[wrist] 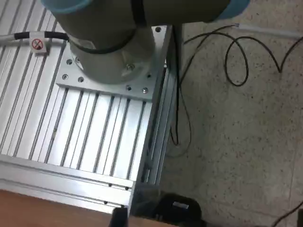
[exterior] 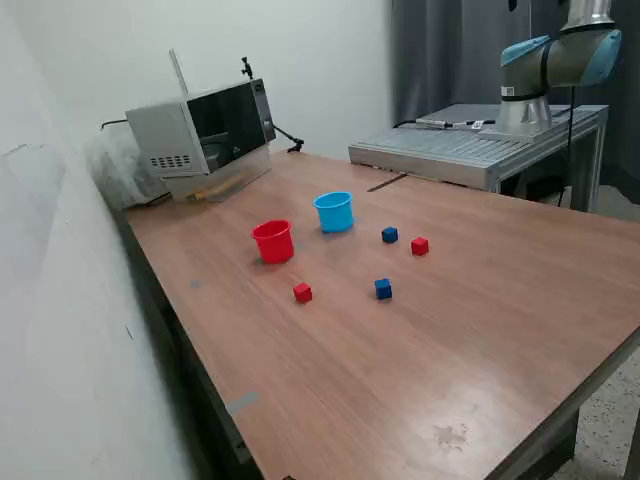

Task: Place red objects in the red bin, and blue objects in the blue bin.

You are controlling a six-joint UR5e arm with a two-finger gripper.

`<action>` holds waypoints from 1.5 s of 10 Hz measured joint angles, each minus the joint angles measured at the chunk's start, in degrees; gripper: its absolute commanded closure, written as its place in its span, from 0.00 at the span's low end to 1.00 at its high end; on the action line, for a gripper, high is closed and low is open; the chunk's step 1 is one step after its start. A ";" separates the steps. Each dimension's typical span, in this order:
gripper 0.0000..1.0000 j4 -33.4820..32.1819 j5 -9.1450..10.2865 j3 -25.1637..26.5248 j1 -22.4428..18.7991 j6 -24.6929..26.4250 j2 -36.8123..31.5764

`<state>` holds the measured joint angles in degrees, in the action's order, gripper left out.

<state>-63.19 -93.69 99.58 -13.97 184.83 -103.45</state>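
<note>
In the exterior view the red bin and the light blue bin stand upright side by side on the brown table. One red cube lies in front of the red bin. Another red cube lies toward the exterior view's right. One dark blue cube lies beside that red cube, and a second dark blue cube lies nearer the front. All are apart from each other. Only the arm's base and lower joints show. Besides these, the gripper's dark fingertips show at the wrist view's bottom edge.
A grey microwave-like box stands at the table's back corner by the white wall. The arm's base sits on a ribbed aluminium platform, which also shows in the wrist view. Black cables lie on the speckled floor.
</note>
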 measured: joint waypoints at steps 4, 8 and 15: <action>0.00 -8.93 -0.11 0.01 3.40 -0.08 0.30; 0.00 -9.56 -0.01 -0.72 4.18 -0.17 0.58; 0.00 -20.19 -0.56 -5.46 6.37 0.52 4.83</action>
<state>-83.38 -94.25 94.12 -7.60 185.35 -98.62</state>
